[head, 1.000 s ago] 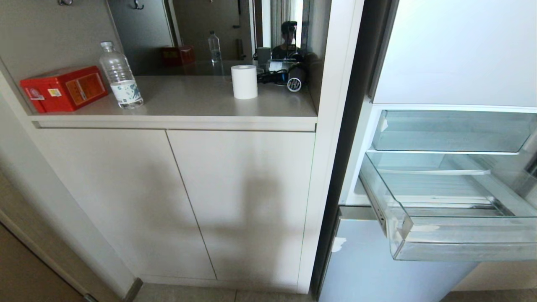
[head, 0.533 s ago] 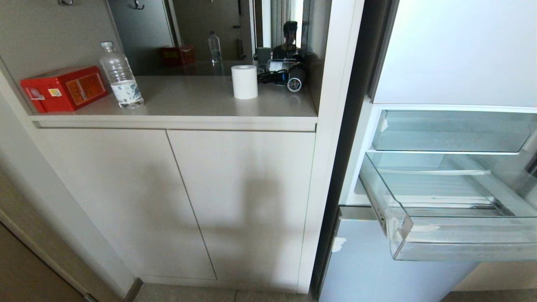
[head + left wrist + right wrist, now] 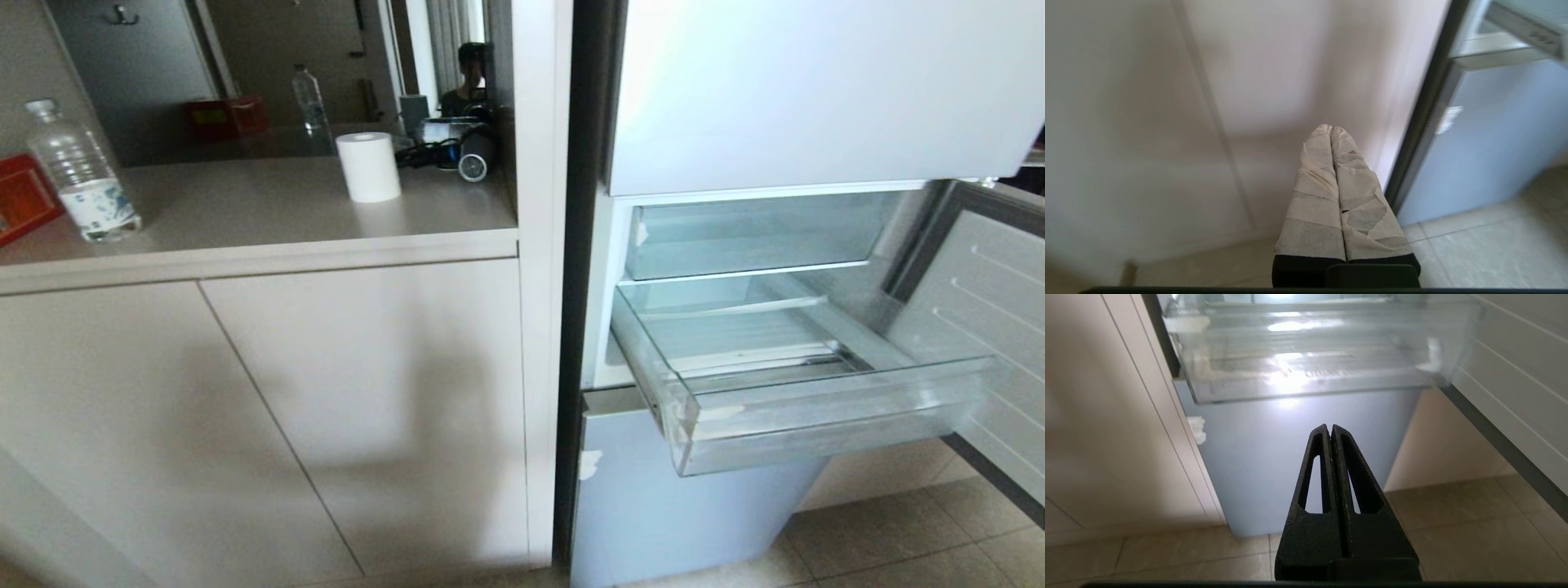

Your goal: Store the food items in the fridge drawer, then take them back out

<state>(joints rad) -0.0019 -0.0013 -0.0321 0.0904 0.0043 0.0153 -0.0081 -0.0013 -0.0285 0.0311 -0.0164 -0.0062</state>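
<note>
No food items show in any of the views; the pulled-out fridge drawer (image 3: 816, 408) looks empty, its ribbed floor bare, and the bench (image 3: 245, 212) beside the fridge carries only a water bottle (image 3: 82, 175), a roll of paper (image 3: 369, 166), part of a red box (image 3: 24, 200) and a hair dryer (image 3: 467, 159). Where the food now lies I cannot tell.

The drawer is clear, thin-walled plastic, jutting from the fridge below a shallower clear tray (image 3: 759, 233), with a scrap of white tape (image 3: 718, 412) at its front corner. I judge it light and fairly stiff but smooth, and liable to crack or skew on its runners under a hard squeeze at one corner. The top edge of the front wall, near its middle, seems the safest place to take hold, pushing or pulling straight along the runners.

The right pincer (image 3: 1329, 430) is clenched on nothing, low before the pale blue lower door panel (image 3: 1298, 457) under the drawer. The left pincer (image 3: 1331, 130), its fingers (image 3: 1312, 183) wrapped in tape, is likewise clenched and empty, facing the cupboard doors (image 3: 1167, 122) above the tiled floor (image 3: 1494, 245).
</note>
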